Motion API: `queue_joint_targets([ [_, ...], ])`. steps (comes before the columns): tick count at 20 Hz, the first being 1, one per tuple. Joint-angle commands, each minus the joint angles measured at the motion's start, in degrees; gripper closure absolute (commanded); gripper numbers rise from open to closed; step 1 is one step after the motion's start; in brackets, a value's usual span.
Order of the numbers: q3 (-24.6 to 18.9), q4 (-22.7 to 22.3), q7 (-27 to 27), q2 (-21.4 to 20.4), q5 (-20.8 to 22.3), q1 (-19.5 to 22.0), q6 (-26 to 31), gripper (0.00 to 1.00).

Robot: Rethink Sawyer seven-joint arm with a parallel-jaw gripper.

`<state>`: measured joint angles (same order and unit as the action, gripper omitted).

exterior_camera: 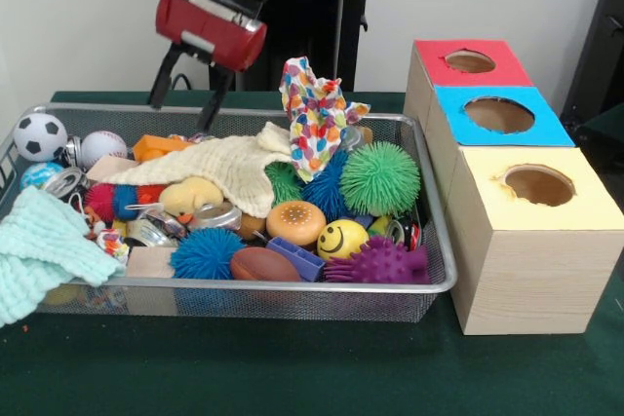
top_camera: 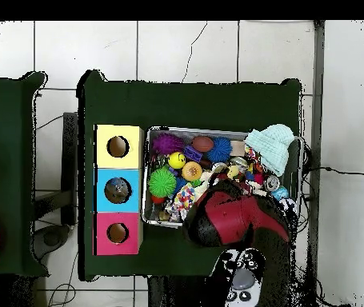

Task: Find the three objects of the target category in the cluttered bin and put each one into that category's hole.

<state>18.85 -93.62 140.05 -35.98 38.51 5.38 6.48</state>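
The wire mesh bin is full of clutter: a green spiky ball, a blue spiky ball, a purple spiky ball, a yellow smiley ball, a soccer ball, a baseball, a cream knitted cloth, a colourful patterned cloth and cans. My gripper is open and empty, just above the bin's far rim, left of centre. In the overhead view the red arm hides the gripper and part of the bin.
Three wooden boxes stand in a row beside the bin, each with a round hole: red top, blue top, yellow top. A mint knitted cloth hangs over the bin's left front corner.
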Motion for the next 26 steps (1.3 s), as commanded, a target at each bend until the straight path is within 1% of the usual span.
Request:
queue_joint_targets([
  [1, 7.57, 6.92, 7.91, 12.93, -1.28, -2.26, -9.52, 0.00],
  [4, 5.64, 7.94, 4.68, 13.40, -1.32, -0.19, -9.04, 0.00],
  [6, 4.01, 8.57, 3.61, 14.46, -1.54, 1.40, -8.76, 0.00],
  [7, 5.19, 9.23, 4.15, 15.87, -2.16, 0.92, -10.03, 0.00],
  [9, 9.19, 10.35, 5.72, 18.83, -4.18, -1.01, -13.28, 0.00],
  [11, 15.18, 11.89, 5.87, 22.38, -7.13, -3.57, -18.12, 0.00],
  [13, 18.13, 12.93, 4.39, 23.98, -9.15, -3.98, -20.85, 0.00],
  [15, 19.29, 13.67, 2.30, 24.81, -10.49, -3.53, -23.30, 0.00],
  [18, 19.91, 14.65, 0.07, 25.73, -11.84, -2.67, -25.75, 0.00],
  [20, 20.87, 15.42, -1.33, 27.26, -13.67, -2.31, -28.52, 0.00],
  [21, 20.66, 15.90, -1.87, 27.93, -14.08, -1.82, -29.60, 0.00],
  [23, 18.59, 17.31, -2.93, 29.11, -13.58, 0.07, -32.69, 0.00],
  [24, 18.06, 17.92, -2.91, 30.02, -13.83, 0.56, -33.36, 0.00],
  [26, 15.94, 19.13, -2.27, 31.11, -12.63, 1.85, -33.70, 0.00],
])
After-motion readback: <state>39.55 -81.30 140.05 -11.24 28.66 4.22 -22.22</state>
